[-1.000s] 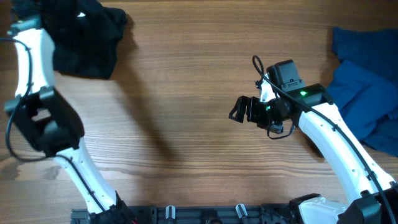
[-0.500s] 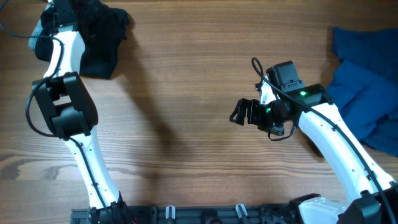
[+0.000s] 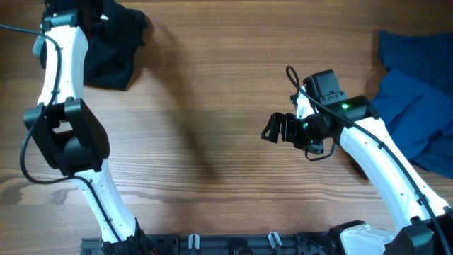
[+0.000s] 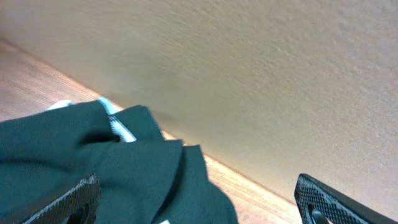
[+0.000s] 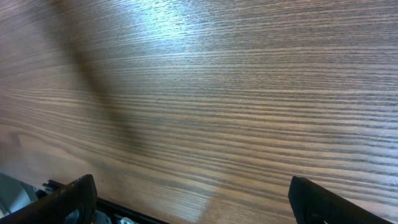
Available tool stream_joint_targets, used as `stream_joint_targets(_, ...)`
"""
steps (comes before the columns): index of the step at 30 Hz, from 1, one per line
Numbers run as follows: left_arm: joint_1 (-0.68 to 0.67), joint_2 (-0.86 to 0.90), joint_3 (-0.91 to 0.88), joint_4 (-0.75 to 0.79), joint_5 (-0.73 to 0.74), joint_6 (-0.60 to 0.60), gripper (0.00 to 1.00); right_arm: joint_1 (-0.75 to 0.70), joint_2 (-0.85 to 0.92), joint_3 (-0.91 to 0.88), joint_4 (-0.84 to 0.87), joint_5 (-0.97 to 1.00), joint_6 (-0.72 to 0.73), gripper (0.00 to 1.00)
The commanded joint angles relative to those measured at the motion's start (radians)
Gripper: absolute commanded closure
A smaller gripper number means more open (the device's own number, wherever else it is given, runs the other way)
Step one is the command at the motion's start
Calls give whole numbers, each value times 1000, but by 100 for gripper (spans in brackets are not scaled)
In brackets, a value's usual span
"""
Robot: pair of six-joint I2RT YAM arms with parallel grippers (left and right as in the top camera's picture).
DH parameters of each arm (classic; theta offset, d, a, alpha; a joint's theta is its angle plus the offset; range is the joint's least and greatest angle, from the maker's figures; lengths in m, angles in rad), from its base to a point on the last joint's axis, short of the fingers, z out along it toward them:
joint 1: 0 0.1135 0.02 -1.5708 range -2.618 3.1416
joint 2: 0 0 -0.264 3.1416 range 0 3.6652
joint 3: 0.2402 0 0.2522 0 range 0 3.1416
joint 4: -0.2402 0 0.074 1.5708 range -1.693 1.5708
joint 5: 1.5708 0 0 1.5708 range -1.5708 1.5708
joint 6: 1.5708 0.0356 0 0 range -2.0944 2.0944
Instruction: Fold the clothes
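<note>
At the far left corner of the brown wood-grain surface (image 3: 212,106) lies a crumpled heap of black soft fabric garments (image 3: 113,42), and the white left arm (image 3: 56,64) stretches out over it. From its wrist camera, the left arm's jaws stand wide apart and grip nothing, with the dark folds (image 4: 124,174) directly below and between the two tips. A thin white strip (image 4: 118,124) shows at one fold, and a pale textured wall (image 4: 261,74) rises just behind the heap. The heap is bunched, so no long axis, collar or hem can be made out. Along the right edge of the surface lies a rumpled pile of blue fabric garments (image 3: 417,92). The white right arm (image 3: 375,149) hangs over the middle of the surface. The right arm's jaws are also wide apart and empty, pointing left, away from the blue pile and towards bare wood. The left arm is plainly the nearer to the black heap, and the right arm is well apart from it. Judging by this, the next grasp falls to the left arm, which need only descend onto the cloth beneath it.
</note>
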Motion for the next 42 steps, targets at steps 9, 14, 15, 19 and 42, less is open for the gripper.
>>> stream_joint_targets(9, 73, 57, -7, -102, -106, 16, 0, 3, -3, -3, 4, 6, -47, 0)
stream_joint_targets(14, 136, 108, -7, -155, -99, -14, 0, 3, -3, -3, 5, 7, -48, 1)
stream_joint_targets(15, 142, 115, -7, -158, -90, -14, 0, 3, -3, -3, 6, 7, -47, 1)
stream_joint_targets(19, 153, 155, -21, -138, -8, -13, 0, 3, -3, -3, 11, 6, -43, 1)
stream_joint_targets(42, 21, -95, -21, -10, 11, -13, 0, 3, -3, -3, 1, 6, -53, 1)
